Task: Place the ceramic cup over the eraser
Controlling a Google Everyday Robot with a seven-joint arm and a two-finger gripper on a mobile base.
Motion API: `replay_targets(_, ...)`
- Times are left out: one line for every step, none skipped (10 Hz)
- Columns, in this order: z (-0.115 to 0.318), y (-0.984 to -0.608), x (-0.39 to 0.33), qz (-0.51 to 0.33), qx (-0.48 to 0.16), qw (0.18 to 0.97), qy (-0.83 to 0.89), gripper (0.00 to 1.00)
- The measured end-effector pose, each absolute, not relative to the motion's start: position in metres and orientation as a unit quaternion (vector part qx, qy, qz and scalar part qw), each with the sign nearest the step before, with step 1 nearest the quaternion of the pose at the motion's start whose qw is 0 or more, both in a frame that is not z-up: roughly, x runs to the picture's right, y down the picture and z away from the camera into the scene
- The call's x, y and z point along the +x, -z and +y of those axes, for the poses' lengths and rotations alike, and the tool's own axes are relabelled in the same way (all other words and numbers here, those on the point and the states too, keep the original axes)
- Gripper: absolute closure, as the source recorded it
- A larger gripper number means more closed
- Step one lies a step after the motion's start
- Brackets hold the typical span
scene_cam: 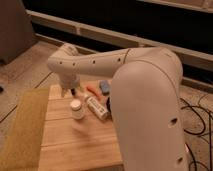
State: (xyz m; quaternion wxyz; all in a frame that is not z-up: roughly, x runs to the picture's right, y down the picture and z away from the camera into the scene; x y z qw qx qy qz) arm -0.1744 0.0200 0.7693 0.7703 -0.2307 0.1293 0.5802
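Whitish ceramic cup (pixel 76 108) stands upright on the wooden table (pixel 75 146), just beside a lying white bottle (pixel 97 108). It is probably light, stiff, slick and chippable, so grip across the rim. Just behind it hangs the gripper (pixel 69 92), jaws wide, empty.

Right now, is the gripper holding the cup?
No: the open gripper hangs over the table's far edge, behind the cup, which stands alone.

Over the table (pixel 75 145), the jaws hang behind the ceramic cup (pixel 76 108).
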Motion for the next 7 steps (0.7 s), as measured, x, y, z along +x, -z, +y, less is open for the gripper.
replay_targets(0.023,-0.772,-0.172,0.137,-0.232,0.769,-0.580,0.35)
replay_targets(0.028,-0.773,-0.171,0.144,-0.233,0.769,-0.578,0.35)
replay_targets(0.034,-0.774,-0.172,0.152,-0.237,0.769,-0.574,0.35)
replay_targets(0.042,-0.777,-0.176,0.161,-0.243,0.769,-0.569,0.35)
replay_targets(0.048,-0.780,-0.179,0.168,-0.248,0.770,-0.564,0.35)
replay_targets(0.052,-0.784,-0.181,0.173,-0.251,0.772,-0.558,0.35)
replay_targets(0.055,-0.787,-0.182,0.178,-0.254,0.773,-0.553,0.35)
